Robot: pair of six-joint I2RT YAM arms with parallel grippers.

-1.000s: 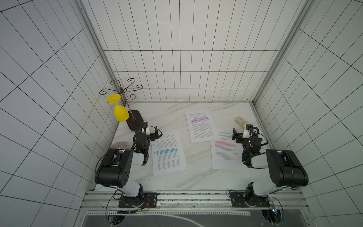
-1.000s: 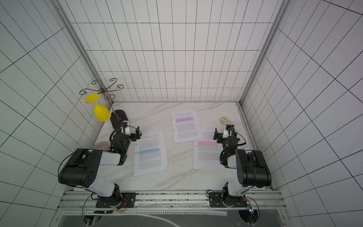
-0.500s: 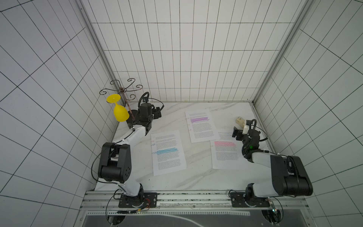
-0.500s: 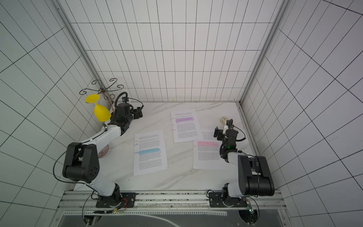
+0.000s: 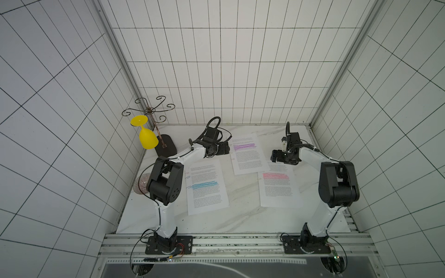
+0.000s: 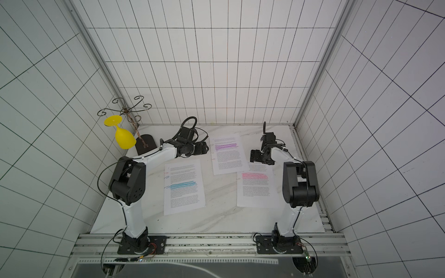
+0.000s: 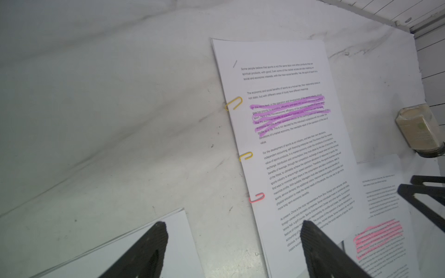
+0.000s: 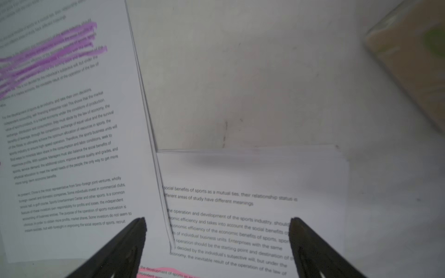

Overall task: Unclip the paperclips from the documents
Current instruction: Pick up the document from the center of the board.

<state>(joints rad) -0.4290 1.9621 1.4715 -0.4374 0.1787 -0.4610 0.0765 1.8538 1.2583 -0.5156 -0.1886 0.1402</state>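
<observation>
Left end effector [image 7: 233, 231] and right end effector [image 8: 218, 221] both spread, pinching nothing, above the documents [image 6: 185, 187].
Purple-band document [image 5: 248, 154] lay at 12 o'clock on the table [image 5: 240, 216]. Two yellow paperclips [image 7: 234, 104] and a pink paperclip [image 7: 257, 197] sat on its 9 o'clock edge, with the left end effector hovering just beside that edge. The right end effector hung where the purple-band sheaf overlapped the pink-band document [image 5: 279, 190] at 3 o'clock. Blue-band document [image 5: 207, 192] lay at 8 o'clock, small clips on its 9 o'clock edge.
</observation>
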